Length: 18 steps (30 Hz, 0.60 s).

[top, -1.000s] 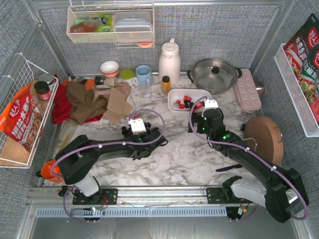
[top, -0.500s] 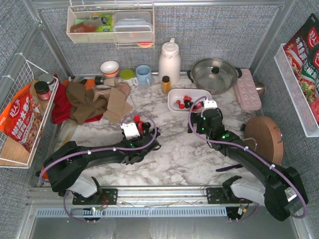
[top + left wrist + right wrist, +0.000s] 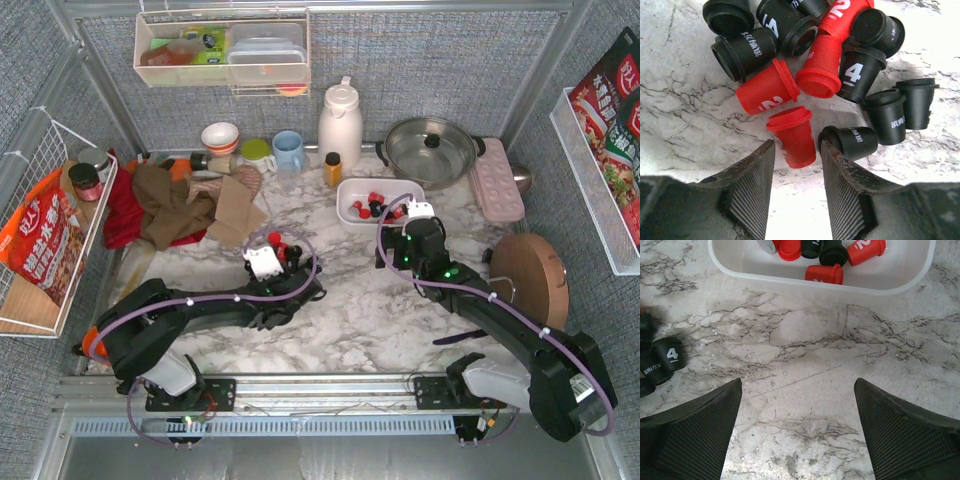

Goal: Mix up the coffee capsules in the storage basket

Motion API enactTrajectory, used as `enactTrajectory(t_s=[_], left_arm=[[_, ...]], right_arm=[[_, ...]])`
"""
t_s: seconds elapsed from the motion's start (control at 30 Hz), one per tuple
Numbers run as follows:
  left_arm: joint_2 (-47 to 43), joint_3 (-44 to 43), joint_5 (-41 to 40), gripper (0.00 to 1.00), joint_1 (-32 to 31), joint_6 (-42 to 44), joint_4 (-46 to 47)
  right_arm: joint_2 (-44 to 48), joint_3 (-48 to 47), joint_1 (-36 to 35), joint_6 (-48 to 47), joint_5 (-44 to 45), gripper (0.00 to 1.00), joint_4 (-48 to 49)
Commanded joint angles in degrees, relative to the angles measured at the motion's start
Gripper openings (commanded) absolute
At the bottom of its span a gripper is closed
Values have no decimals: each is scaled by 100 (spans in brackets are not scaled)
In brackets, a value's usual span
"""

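Observation:
A pile of red and black coffee capsules [image 3: 805, 55] lies on the marble, also seen in the top view [image 3: 283, 245]. My left gripper [image 3: 797, 145] is low over the pile's near edge. Its jaws are partly open on either side of the narrow end of one red capsule [image 3: 792, 137] lying on its side, with thin gaps showing. The white storage basket [image 3: 920, 277] holds several red and black capsules [image 3: 825, 274]; in the top view the basket [image 3: 350, 190] sits at the back centre. My right gripper [image 3: 797, 382] hangs wide open over bare marble just in front of the basket, holding nothing.
Behind the basket stand a small black-capped bottle [image 3: 333, 168], a white kettle [image 3: 340, 122] and a lidded pot [image 3: 430, 148]. A pink dimpled tray [image 3: 496, 180] and a round wooden board [image 3: 530, 278] lie to the right. Cloths and cardboard [image 3: 175, 205] are heaped at the back left.
The left arm dropped and its wrist shifted slightly left, uncovering the capsule pile in the top view. Its jaws narrowed and are still closing. The right arm has barely moved.

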State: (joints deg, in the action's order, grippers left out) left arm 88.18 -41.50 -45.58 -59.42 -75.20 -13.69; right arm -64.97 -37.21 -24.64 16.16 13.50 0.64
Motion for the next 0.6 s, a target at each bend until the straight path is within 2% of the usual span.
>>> enactTrajectory(t_s=[0.0, 0.4, 0.57], left_arm=[[99, 11, -205, 49, 25, -120, 36], [5, 471, -25, 45, 173, -74, 531], [37, 537, 227, 48, 348, 475, 861]], right_arm=[[-20, -20, 1, 54, -48, 99, 164], [-86, -46, 6, 62, -93, 99, 157], [-111, -47, 6, 71, -102, 99, 173]])
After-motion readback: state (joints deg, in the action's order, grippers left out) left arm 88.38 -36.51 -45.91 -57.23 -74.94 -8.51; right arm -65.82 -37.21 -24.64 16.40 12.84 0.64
